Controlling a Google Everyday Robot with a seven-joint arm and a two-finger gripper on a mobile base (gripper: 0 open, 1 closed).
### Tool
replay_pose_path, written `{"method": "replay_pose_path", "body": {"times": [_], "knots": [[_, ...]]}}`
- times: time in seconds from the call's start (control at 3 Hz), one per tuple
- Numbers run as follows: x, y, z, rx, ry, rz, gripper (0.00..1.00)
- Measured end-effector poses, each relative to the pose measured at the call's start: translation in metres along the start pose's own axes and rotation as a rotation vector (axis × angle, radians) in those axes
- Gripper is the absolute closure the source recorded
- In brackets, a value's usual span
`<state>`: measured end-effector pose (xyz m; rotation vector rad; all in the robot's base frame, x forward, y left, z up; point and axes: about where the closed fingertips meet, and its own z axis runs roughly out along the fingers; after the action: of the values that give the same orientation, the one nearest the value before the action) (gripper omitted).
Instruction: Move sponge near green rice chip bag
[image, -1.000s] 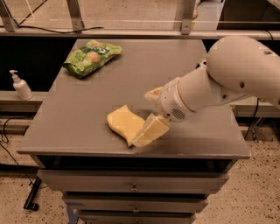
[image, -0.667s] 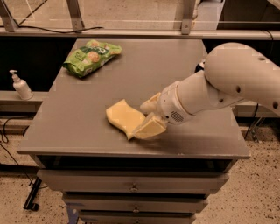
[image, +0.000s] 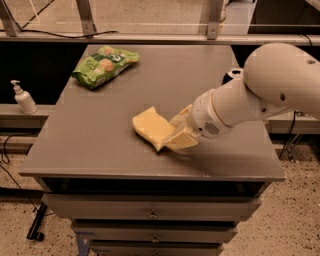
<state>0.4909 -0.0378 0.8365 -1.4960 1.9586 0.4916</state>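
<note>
The pale yellow sponge (image: 149, 127) is near the middle of the grey table, tilted with its right end raised. My gripper (image: 178, 128), on the white arm reaching in from the right, is closed on that right end, with one yellowish finger (image: 183, 140) in front of it and the other behind. The green rice chip bag (image: 103, 65) lies flat at the table's far left corner, well apart from the sponge.
The grey table (image: 100, 150) sits on a drawer cabinet, with its front edge close to the sponge. A dark can (image: 230, 76) shows partly behind the arm at the right. A white pump bottle (image: 23, 98) stands on a ledge to the left.
The gripper and the sponge have moved a little away from the front edge towards the table's middle. The bag has not moved.
</note>
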Motion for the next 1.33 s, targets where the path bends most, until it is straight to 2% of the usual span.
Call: {"method": "replay_pose_path", "body": {"times": [0.33, 0.67, 1.0, 1.33], "knots": [[-0.016, -0.026, -0.037, 0.062, 0.022, -0.015, 1.0], [-0.016, -0.026, -0.037, 0.062, 0.022, -0.015, 1.0], [-0.026, -0.053, -0.033, 0.092, -0.003, -0.004, 1.0], [-0.048, -0.098, -0.016, 0.132, -0.007, 0.008, 1.0]]}}
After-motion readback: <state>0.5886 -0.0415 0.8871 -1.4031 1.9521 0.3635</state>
